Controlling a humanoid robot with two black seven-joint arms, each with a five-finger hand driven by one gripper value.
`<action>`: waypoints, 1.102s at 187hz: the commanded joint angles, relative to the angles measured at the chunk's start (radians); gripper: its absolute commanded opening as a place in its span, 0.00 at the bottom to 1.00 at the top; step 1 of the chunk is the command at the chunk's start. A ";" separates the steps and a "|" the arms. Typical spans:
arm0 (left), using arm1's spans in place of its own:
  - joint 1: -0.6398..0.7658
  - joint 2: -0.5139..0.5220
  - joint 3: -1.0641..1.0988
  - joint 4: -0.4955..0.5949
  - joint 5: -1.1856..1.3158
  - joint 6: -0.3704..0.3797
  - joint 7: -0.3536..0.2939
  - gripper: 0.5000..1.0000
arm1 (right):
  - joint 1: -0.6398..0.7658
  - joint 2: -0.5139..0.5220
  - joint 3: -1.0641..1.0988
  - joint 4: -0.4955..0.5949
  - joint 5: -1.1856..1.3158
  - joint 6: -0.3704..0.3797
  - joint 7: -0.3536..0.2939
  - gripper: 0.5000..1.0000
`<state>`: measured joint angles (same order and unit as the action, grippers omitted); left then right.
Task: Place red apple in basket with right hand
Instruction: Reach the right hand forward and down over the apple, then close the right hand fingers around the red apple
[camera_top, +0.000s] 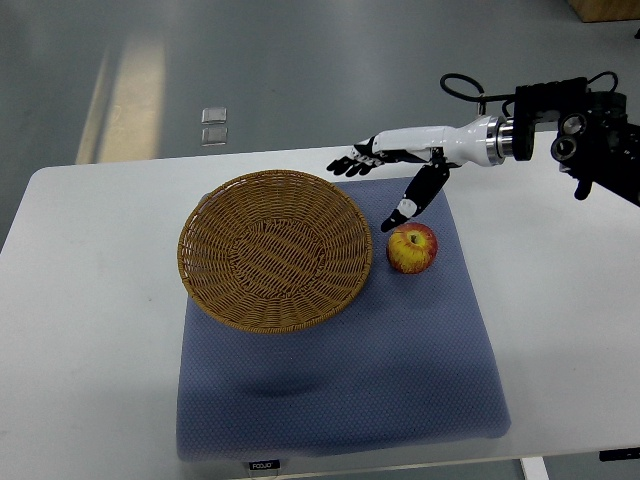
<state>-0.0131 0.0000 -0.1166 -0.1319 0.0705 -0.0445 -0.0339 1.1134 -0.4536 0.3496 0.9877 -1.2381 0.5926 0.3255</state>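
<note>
The white and black fingers (352, 163) of the right hand (395, 165) are seen spread and empty, with the thumb pointed down just above the red and yellow apple (412, 248). The apple is set on the blue-grey padded mat (400, 380), just beside the round woven wicker basket (272, 249), which is also laid on the mat. The mat is carried by the white counter (90, 330).

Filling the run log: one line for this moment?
right hand open above apple | apple on mat, beside basket | basket empty
</note>
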 joint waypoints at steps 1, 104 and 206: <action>-0.001 0.000 0.000 0.000 0.000 0.000 0.000 1.00 | -0.007 0.010 -0.027 -0.006 -0.129 -0.010 0.000 0.85; 0.001 0.000 0.000 0.000 0.000 0.000 0.000 1.00 | -0.035 -0.010 -0.192 -0.050 -0.182 -0.209 0.000 0.84; 0.001 0.000 0.000 0.000 0.000 0.000 0.000 1.00 | -0.076 -0.019 -0.192 -0.072 -0.218 -0.270 0.001 0.82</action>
<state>-0.0133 0.0000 -0.1166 -0.1316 0.0705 -0.0445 -0.0338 1.0468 -0.4712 0.1563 0.9146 -1.4534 0.3247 0.3251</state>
